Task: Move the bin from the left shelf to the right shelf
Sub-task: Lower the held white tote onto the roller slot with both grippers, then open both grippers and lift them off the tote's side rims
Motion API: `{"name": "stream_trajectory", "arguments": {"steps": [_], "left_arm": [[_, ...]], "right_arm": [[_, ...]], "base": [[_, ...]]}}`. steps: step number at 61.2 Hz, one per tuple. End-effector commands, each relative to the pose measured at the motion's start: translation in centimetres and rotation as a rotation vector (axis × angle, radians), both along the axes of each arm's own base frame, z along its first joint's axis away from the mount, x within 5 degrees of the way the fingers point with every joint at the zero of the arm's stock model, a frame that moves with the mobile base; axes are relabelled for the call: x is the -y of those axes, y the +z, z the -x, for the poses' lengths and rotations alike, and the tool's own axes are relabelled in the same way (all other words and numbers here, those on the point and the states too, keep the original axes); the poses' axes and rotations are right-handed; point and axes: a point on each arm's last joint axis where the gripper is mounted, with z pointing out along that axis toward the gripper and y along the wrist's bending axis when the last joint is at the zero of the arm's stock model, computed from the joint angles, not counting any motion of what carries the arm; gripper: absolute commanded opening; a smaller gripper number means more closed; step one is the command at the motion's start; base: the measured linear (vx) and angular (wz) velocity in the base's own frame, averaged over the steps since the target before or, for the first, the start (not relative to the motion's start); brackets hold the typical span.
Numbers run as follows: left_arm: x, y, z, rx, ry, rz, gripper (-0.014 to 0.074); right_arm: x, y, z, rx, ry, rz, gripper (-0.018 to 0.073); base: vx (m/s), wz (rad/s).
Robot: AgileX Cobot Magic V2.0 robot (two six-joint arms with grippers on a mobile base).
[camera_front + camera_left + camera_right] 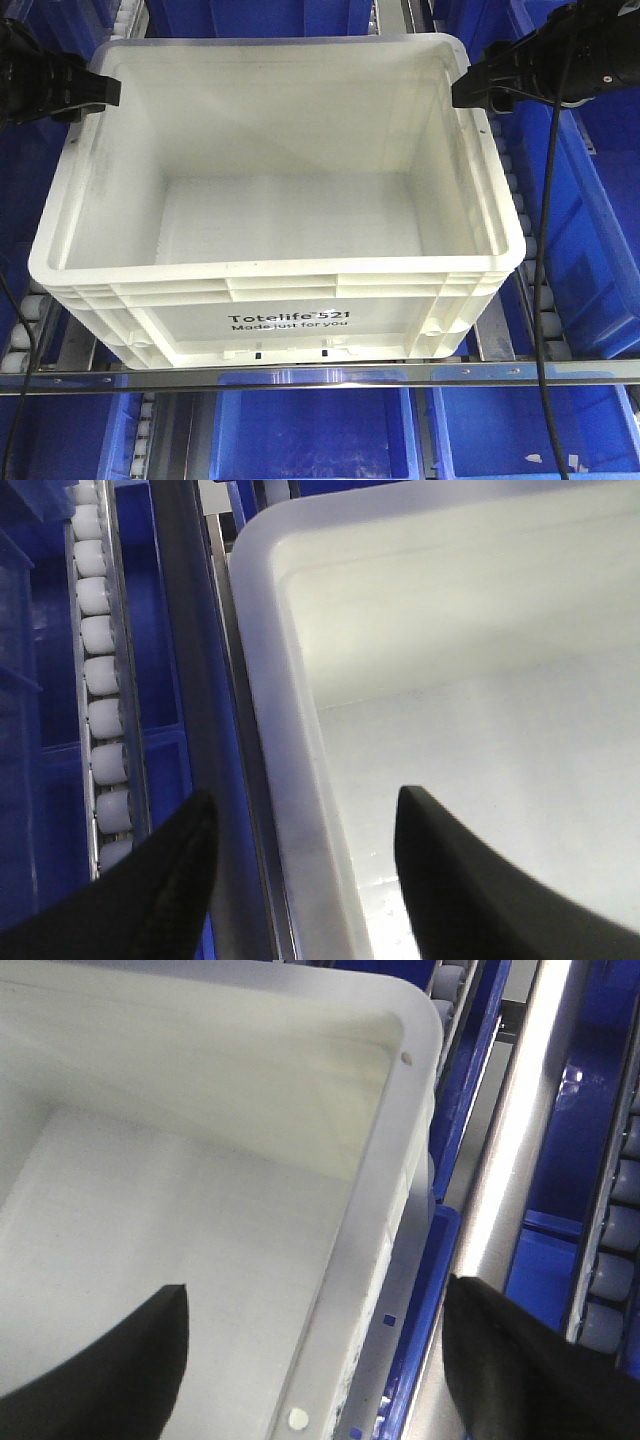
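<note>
Bin (pixel 280 240) on roller shelf (pixel 60 350).

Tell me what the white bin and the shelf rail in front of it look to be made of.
The bin: looks like moulded plastic, smooth and slightly glossy; signs are the ribbed rim, rounded corners and print on its side. The shelf rail: likely bare metal, polished; it gives bright mirror-like glare. Both grippers, left and right, straddle the rim, jaws apart.
</note>
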Motion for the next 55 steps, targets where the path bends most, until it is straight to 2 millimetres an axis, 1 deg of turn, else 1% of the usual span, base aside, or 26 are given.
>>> {"name": "stream_trajectory", "arguments": {"steps": [1, 23, 27, 31, 38, 41, 44, 48, 55], "left_arm": [[-0.1, 2.1, 0.5, 0.089, 0.007, 0.025, 0.0389], [0.0, 2.0, 0.7, 0.059, 0.006, 0.042, 0.0389], [0.1, 1.6, 0.9, 0.038, 0.006, 0.051, 0.0389], [0.0, 0.7, 1.3, 0.015, 0.007, 0.046, 0.0389], [-0.3, -1.1, 2.7, 0.022, 0.010, 0.049, 0.0389], [-0.5, -1.5, 3.4, 0.052, 0.011, 0.055, 0.0389], [-0.7, -1.8, 4.2, 0.086, 0.012, 0.062, 0.0389], [-0.9, -1.8, 5.2, 0.140, 0.013, 0.073, 0.0389], [-1.3, -1.5, 7.2, 0.249, 0.014, 0.094, 0.0389]], "right_arm": [[0.2, 2.4, 0.5, 0.103, -0.016, -0.025, 0.0520], [0.1, 2.1, 0.9, 0.056, 0.006, -0.025, 0.0520], [0.0, 2.1, 1.2, 0.043, 0.011, -0.040, 0.0520], [0.1, 1.9, 1.7, 0.053, 0.000, -0.050, 0.0520], [0.5, 1.5, 2.9, 0.118, -0.034, -0.052, 0.0520], [0.7, 1.4, 3.6, 0.153, -0.048, -0.049, 0.0520], [0.9, 1.4, 4.4, 0.194, -0.066, -0.051, 0.0520], [1.2, 1.0, 5.3, 0.228, -0.077, -0.041, 0.0520], [1.7, 0.3, 7.0, 0.297, -0.099, -0.024, 0.0520]], "base": [[0.00, 0.00], [0.00, 0.00], [0.00, 0.00], [0.00, 0.00], [0.00, 0.00], [0.00, 0.00], [0.00, 0.00], [0.00, 0.00], [0.00, 0.00]]}}
